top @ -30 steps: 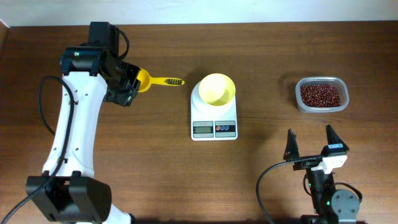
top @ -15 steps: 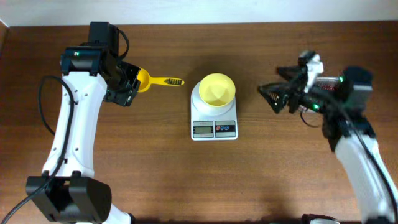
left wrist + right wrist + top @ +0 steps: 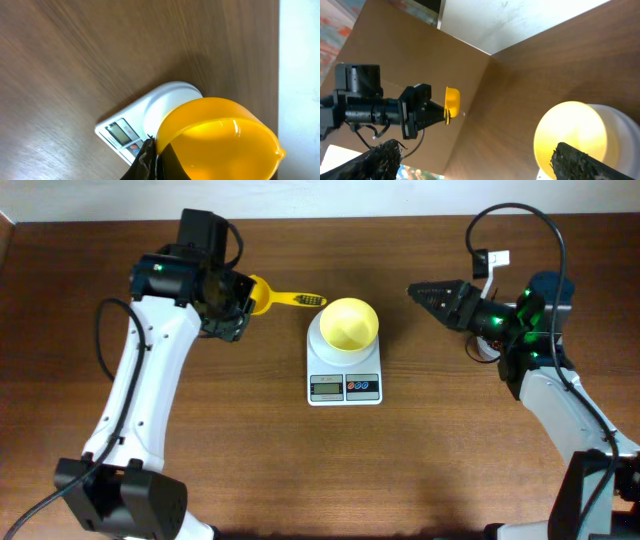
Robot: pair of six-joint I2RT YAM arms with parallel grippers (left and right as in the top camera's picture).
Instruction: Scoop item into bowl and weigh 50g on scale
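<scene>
Left of the scale (image 3: 344, 385): left gripper (image 3: 244, 302), clamped on scoop (image 3: 290, 299), shifted rightward since half a second ago; handle points right toward bowl (image 3: 348, 322). Right of it: right gripper (image 3: 424, 291), fingers spread, moved farther up-table, aimed left. Scale mid-table, long axis front-to-back, display nearward. Bowl on its platform, mouth up.

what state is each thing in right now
scoop: empty, held off the table
left gripper: shut on the scoop
bowl: empty, sitting on the scale
scale: flat on the table, display too small to read
right gripper: open, holding nothing
</scene>
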